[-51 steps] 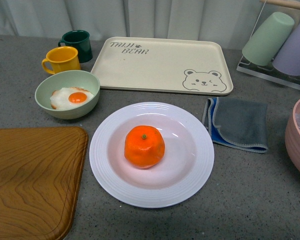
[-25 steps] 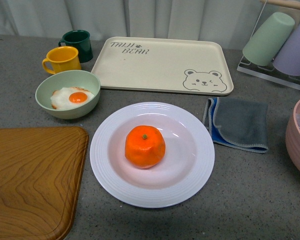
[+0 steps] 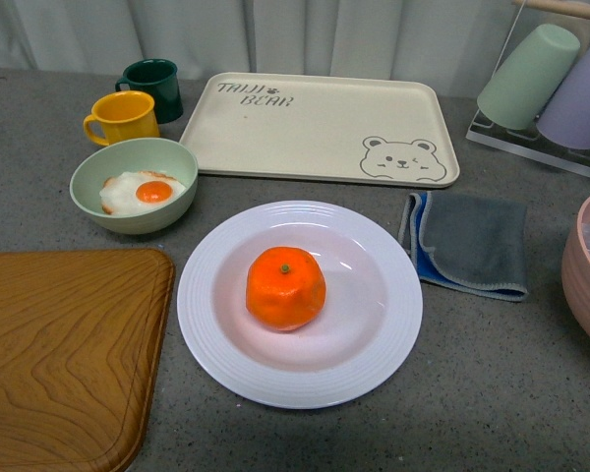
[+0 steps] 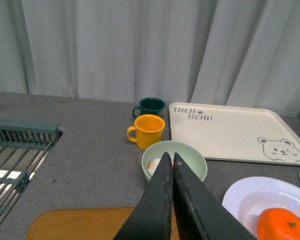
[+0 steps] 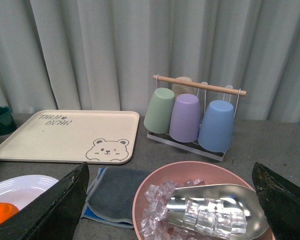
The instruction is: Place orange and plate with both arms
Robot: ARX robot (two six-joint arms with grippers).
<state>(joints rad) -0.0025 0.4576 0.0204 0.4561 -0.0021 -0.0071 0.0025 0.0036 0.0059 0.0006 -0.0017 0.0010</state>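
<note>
The orange (image 3: 285, 287) sits stem-up in the middle of the white ridged plate (image 3: 385, 346) on the grey counter; neither arm shows in the front view. In the left wrist view my left gripper (image 4: 169, 156) is shut and empty, raised over the wooden board, with the orange (image 4: 283, 230) and plate (image 4: 240, 195) off to its right. My right gripper (image 5: 172, 172) stands wide open, empty, above a pink bowl of ice; only an edge of the plate (image 5: 20, 184) and orange (image 5: 1, 214) shows in that view.
A pale green bowl with a fried egg (image 3: 134, 184), yellow mug (image 3: 123, 117), dark green mug (image 3: 151, 88) and beige bear tray (image 3: 320, 128) stand behind the plate. A grey cloth (image 3: 469, 243) and pink ice bowl (image 3: 586, 264) lie right, a wooden board (image 3: 64, 349) left, a cup rack (image 3: 551, 84) far right.
</note>
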